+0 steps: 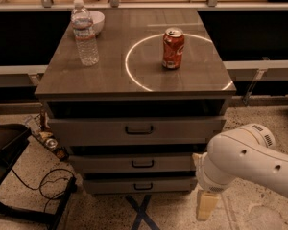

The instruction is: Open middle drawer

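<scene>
Gripper low at 5 o'clock, off the drawer.
Gripper (206, 206) hangs below the white arm (249, 159), near the floor, apart from the middle drawer (105, 164); jaws open. The drawer sits at 6 o'clock of frame centre, its handle (142, 164) untouched. On the cabinet top (134, 83): can (173, 48) at 1, water bottle (85, 32) at 11.
</scene>
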You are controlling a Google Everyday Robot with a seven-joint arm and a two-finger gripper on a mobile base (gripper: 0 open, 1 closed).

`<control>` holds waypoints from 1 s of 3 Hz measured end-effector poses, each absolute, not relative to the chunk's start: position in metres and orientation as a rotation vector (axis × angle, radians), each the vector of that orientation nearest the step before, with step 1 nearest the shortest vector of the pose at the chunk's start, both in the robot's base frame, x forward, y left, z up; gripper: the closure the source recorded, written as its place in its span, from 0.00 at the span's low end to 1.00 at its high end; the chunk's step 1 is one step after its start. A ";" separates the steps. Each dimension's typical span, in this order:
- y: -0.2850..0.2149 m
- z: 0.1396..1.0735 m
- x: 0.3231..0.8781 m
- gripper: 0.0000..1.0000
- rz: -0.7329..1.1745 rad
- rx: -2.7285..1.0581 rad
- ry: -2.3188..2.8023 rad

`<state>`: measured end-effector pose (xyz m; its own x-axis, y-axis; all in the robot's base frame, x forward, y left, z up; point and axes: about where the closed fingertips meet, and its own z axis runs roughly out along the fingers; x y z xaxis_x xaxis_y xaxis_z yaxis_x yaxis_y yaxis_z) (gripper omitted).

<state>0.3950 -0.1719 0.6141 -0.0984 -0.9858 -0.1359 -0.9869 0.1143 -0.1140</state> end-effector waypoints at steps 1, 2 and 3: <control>-0.152 0.586 0.405 0.00 0.060 -1.987 2.189; -0.123 0.551 0.420 0.00 0.117 -2.011 2.159; -0.100 0.524 0.432 0.00 0.127 -2.055 2.134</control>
